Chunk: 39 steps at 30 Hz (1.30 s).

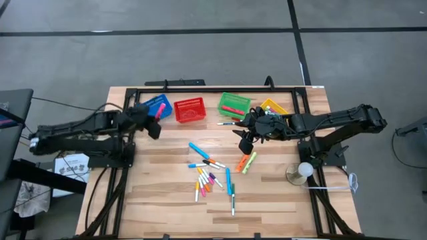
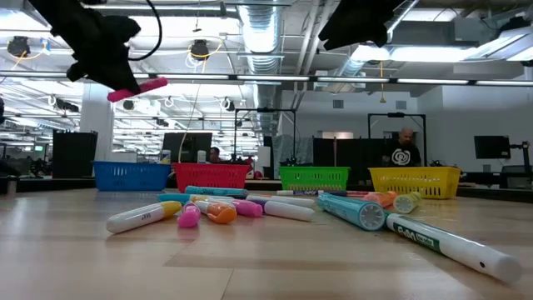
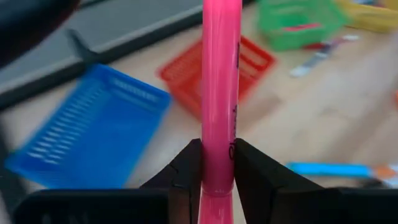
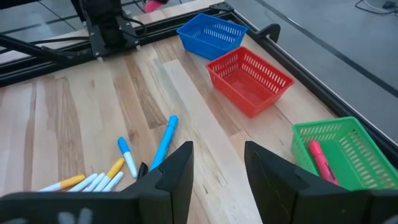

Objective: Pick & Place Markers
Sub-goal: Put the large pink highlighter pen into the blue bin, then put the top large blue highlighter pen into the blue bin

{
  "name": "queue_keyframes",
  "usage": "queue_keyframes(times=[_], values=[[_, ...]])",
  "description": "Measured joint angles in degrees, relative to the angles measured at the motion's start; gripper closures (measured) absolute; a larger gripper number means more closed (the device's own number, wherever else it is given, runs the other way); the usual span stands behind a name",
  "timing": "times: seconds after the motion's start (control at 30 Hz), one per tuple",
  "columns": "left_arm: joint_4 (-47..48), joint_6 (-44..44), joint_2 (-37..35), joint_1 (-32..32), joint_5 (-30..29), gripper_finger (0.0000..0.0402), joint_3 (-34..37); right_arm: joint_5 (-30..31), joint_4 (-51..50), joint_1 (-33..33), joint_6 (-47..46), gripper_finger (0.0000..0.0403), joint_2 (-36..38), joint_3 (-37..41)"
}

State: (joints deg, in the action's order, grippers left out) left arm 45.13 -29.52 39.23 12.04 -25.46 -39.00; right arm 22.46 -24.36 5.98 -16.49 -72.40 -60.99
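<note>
The left gripper [image 3: 216, 168] is clamping a pink plastic highlighter-style marker [image 3: 219, 87] low on its barrel, the long body sticking out ahead of the fingers. In the high view it is hanging above the table's far left, just beside the small blue mesh basket [image 1: 155, 107], with the red mesh basket [image 1: 189, 110] next along.

The step in hand looks like carrying this marker to a basket. To do it well, the arm should be centring the marker over the chosen basket's opening, lowering until the free end is inside the walls, and only then letting go, since a long barrel gripped near one end is apt to tip out.

The right gripper [image 4: 217, 165] is hovering with its fingers parted and nothing between them, near the green mesh basket [image 1: 234, 105], above the scattered pile of coloured markers [image 1: 212, 177] on the wooden table [image 1: 280, 200].
</note>
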Motion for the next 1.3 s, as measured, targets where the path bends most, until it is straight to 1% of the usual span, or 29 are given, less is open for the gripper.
queue_keyframes(times=[0.1,0.23,0.3,0.4,0.47,0.67,0.77,0.83,0.97,1.1,1.3], values=[[-0.1,4.6,2.0,4.9,-3.1,0.0323,0.0,0.0,0.0,0.0,0.0,0.0270,0.0,0.0],[-0.2,7.8,6.2,10.1,-9.6,0.0322,0.0,0.0,0.0,0.0,-0.1,0.0270,0.0,0.0],[-0.6,10.2,8.9,12.5,-11.1,0.0322,0.0,0.0,0.0,0.0,-0.6,0.0272,0.0,0.0],[-2.4,12.8,13.4,16.0,-11.4,0.0321,0.2,0.0,0.0,0.0,-1.4,0.0274,0.0,0.0],[-3.8,14.1,16.4,17.9,-10.6,0.0321,0.5,0.0,0.0,0.0,-1.5,0.0275,0.0,0.0],[-9.2,19.2,25.2,21.8,-5.8,0.0321,0.5,0.0,0.0,0.0,-1.5,0.0275,0.0,0.0],[-9.4,19.9,28.6,23.0,-5.6,0.0321,0.5,0.0,0.0,0.0,-1.5,0.0276,0.0,0.0],[-9.4,19.9,30.2,23.8,-4.0,0.0321,0.5,0.0,0.0,0.0,-1.5,0.0275,0.0,0.0],[-9.5,19.5,32.5,25.8,1.1,0.0321,0.5,0.0,0.0,0.0,-2.0,0.0276,0.0,0.0],[-9.5,18.3,33.4,27.1,1.6,0.0313,0.5,0.0,0.0,0.0,-2.0,0.0275,0.0,0.0],[-9.6,18.4,33.2,27.3,2.4,0.0273,0.5,0.0,0.0,0.0,-2.0,0.0276,0.0,0.0]])
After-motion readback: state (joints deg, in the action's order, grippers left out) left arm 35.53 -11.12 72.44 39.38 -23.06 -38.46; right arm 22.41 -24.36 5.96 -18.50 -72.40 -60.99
